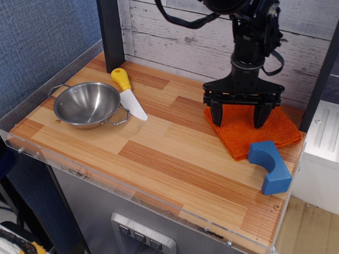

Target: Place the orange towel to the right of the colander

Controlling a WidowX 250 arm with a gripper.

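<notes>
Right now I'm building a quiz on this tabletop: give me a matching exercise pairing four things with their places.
Things:
1. orange towel
2. colander
3. knife
4. blue block

Places:
A. far left of the table
B. front right, overlapping the towel's near edge
C. under the open jaws
D. just right of the steel bowl

Pairs: 1-C, 2-A, 3-D, 4-B

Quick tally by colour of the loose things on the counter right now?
Orange: 1, the orange towel, under the open end effector
Silver: 1, the colander
Blue: 1, the curved block
Yellow and white: 1, the toy knife
Total: 4
</notes>
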